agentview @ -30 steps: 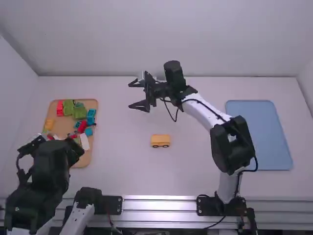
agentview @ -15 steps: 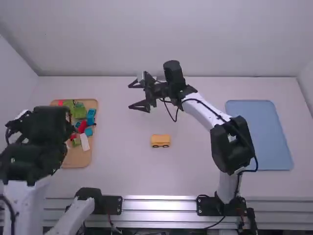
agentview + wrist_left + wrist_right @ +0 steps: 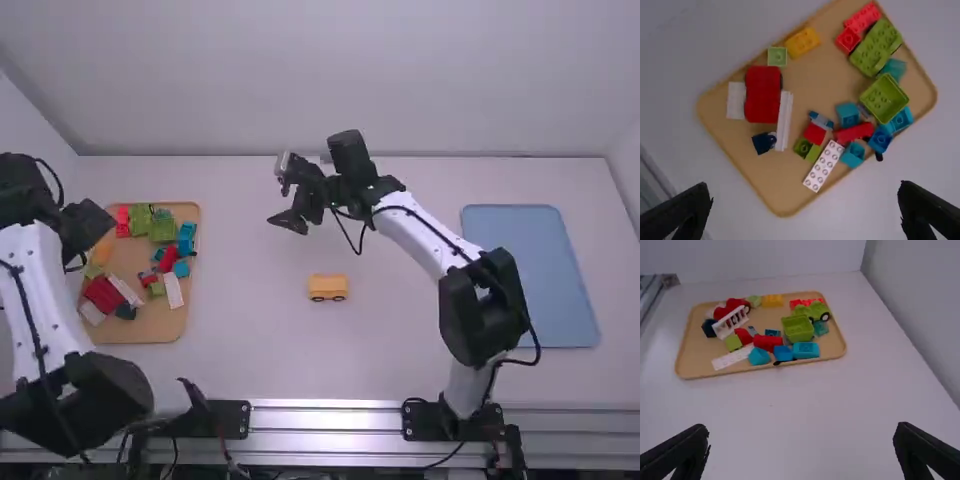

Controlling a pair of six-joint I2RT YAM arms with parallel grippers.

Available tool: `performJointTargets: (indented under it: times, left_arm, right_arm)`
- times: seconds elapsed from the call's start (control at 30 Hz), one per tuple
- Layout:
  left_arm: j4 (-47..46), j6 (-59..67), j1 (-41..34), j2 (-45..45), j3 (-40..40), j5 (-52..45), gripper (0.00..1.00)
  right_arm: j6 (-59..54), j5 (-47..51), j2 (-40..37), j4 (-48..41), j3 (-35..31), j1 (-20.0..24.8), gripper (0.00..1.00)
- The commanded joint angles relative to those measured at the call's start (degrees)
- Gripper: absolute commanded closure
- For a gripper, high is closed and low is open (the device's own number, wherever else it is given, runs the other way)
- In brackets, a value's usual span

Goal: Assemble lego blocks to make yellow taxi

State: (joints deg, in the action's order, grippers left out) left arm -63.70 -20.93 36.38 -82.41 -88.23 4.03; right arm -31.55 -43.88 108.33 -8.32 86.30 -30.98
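I have the left end effector [image 3: 805,189] wide open, empty, facing the rectangular wood-look tray [image 3: 777,192], likely to pick its oblong yellow plastic brick [image 3: 802,42]; the boxy yellow plastic wheeled base [image 3: 328,288], given building room, and spread, empty right end effector [image 3: 800,427] are right of it.

The high view's left edge cuts off the left arm [image 3: 42,290], which hides part of the tray [image 3: 152,334]
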Motion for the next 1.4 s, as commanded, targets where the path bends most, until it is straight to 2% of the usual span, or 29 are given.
performJointTargets:
  times: [0.0,0.1,0.27,0.4,0.6,0.73,0.93,0.97,1.1,1.17,1.3,1.37]
  left_arm:
    - [0.5,2.29,2.69,-0.35,-0.96,-2.19,0.01]
    - [0.63,2.34,6.29,-1.53,-0.96,-2.19,0.01]
    - [0.24,3.34,15.91,-4.31,-0.9,-7.91,0.01]
    - [4.98,7.45,20.81,-6.88,-1.03,-15.04,0.01]
    - [9.25,7.93,19.89,-8.33,-1.44,-12.96,0.01]
    - [9.79,10.34,16.04,-12.02,-5.92,-10.82,0.01]
    - [3.21,14.4,10.73,-24.26,-21.62,-6.69,0.01]
    - [0.15,16.65,9.35,-29.35,-27.98,-5.88,0.01]
    - [-5.49,24.39,7.69,-40.13,-40.76,-6.14,0.01]
    - [-10.21,29.09,6.69,-48.26,-49.81,-5.95,0.01]
    - [-14.6,35.63,6.36,-57.61,-58.49,-5.86,0.01]
    - [-15.23,38.6,6.29,-61.02,-60.06,-5.88,0.01]
  right_arm:
    - [-1.51,4.22,-1.92,0.2,1.86,-1.6,0.01]
    - [-1.55,5.73,-1.92,0.61,1.86,-2.67,0.01]
    - [-2.56,8.13,-1.95,0.98,1.86,-3.87,0.01]
    - [-1.97,8.0,-1.95,1.75,1.86,-3.89,0.01]
    - [-1.66,7.93,-1.92,3.17,1.86,-3.78,0.01]
    - [-1.36,7.96,-1.95,3.1,1.86,-3.78,0.01]
    - [0.7,8.26,-1.92,2.93,1.86,-3.8,0.01]
    - [0.66,8.68,-1.92,2.95,1.86,-3.78,0.01]
    - [0.7,10.91,-1.92,2.99,1.86,-3.78,0.01]
    - [0.72,10.91,-1.92,2.97,1.86,-3.8,0.01]
    - [1.86,10.95,-1.92,3.21,1.86,-3.78,0.01]
    - [1.75,10.99,-1.92,3.17,1.86,-3.78,0.01]
